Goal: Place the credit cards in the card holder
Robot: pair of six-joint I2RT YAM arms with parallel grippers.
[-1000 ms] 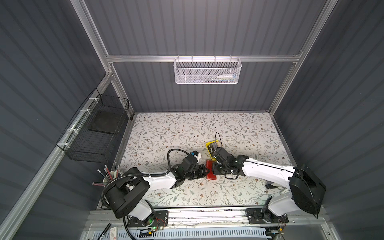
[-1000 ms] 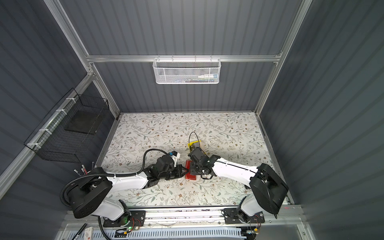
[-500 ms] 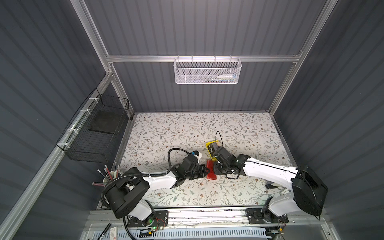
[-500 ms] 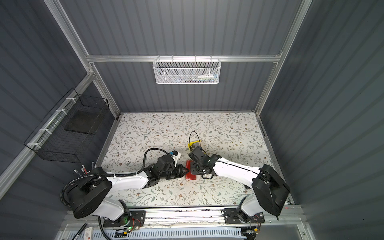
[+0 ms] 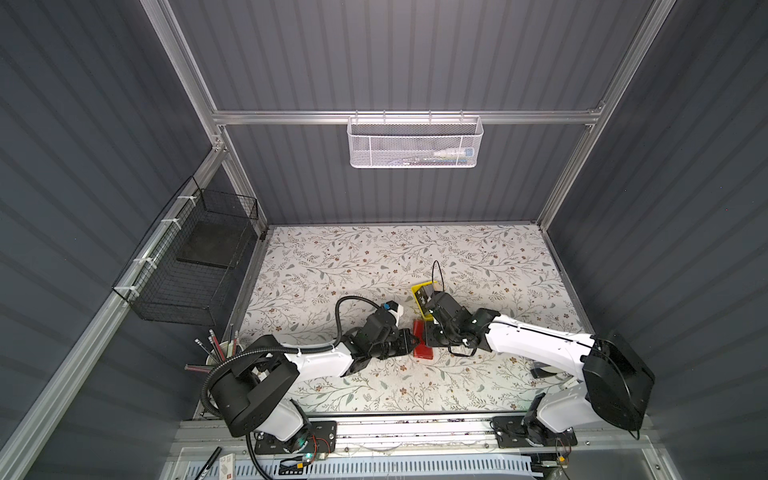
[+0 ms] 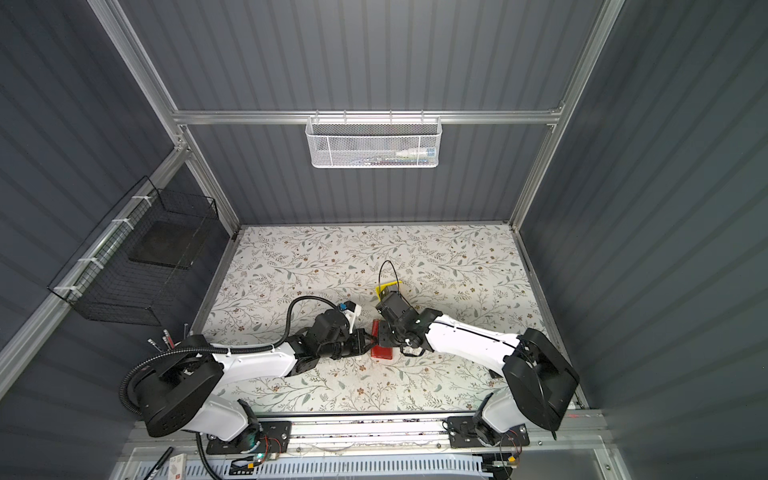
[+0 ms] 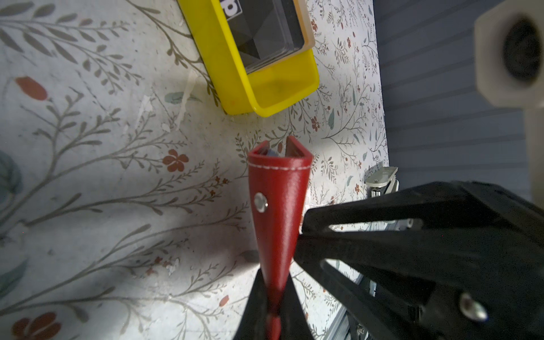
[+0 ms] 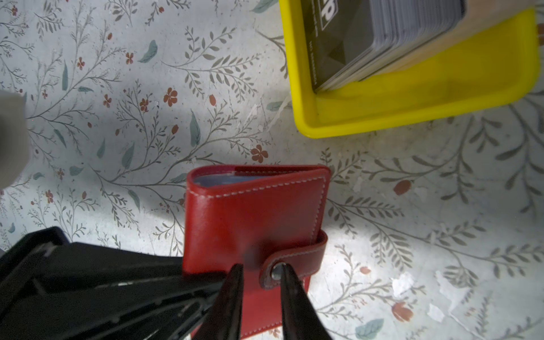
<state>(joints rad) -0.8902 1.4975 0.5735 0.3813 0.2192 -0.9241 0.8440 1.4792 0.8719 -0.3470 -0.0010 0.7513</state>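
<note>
The red card holder (image 8: 253,217) is held folded above the floral table, also seen in both top views (image 5: 423,352) (image 6: 381,352). Its snap strap (image 8: 297,259) wraps over the cover. A light blue card edge (image 8: 215,180) shows inside it. My left gripper (image 7: 275,306) is shut on one edge of the holder. My right gripper (image 8: 259,269) stands over the cover with its jaws narrowly apart, one fingertip (image 8: 284,272) at the snap button. The credit cards (image 8: 382,38) are stacked in a yellow tray (image 8: 412,97), with a black, white-lettered card on top.
The yellow tray (image 5: 419,289) sits just behind the holder. A cup of pencils (image 5: 220,357) stands at the front left. A black wire basket (image 5: 187,270) hangs on the left wall and a white mesh basket (image 5: 415,141) on the back rail.
Both grippers stay at the card holder. The right wrist has shifted only slightly.
</note>
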